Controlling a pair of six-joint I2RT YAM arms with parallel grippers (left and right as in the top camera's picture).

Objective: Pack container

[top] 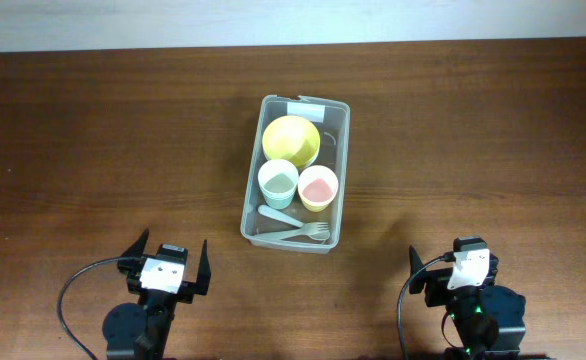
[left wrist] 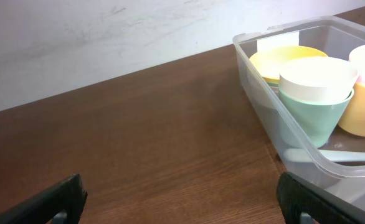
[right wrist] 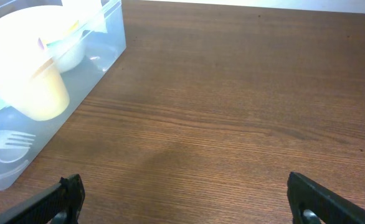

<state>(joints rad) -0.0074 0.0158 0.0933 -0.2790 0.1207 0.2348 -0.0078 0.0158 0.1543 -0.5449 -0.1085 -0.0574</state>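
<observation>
The clear container (top: 338, 215) sits mid-table with a white label at its far end. Inside are a yellow bowl (top: 291, 140), a green cup (top: 277, 184), a pink-lined yellow cup (top: 317, 188) and a pale fork and spoon at the near end. My left gripper (top: 165, 262) is open and empty at the front left, apart from the container. My right gripper (top: 453, 266) is open and empty at the front right. The left wrist view shows the container (left wrist: 260, 109) with the green cup (left wrist: 313, 93). The right wrist view shows the container (right wrist: 111, 46) at the left.
The brown wooden table (top: 103, 150) surrounds the container. A pale wall (top: 173, 20) runs along the far edge. Black cables loop beside each arm base at the front.
</observation>
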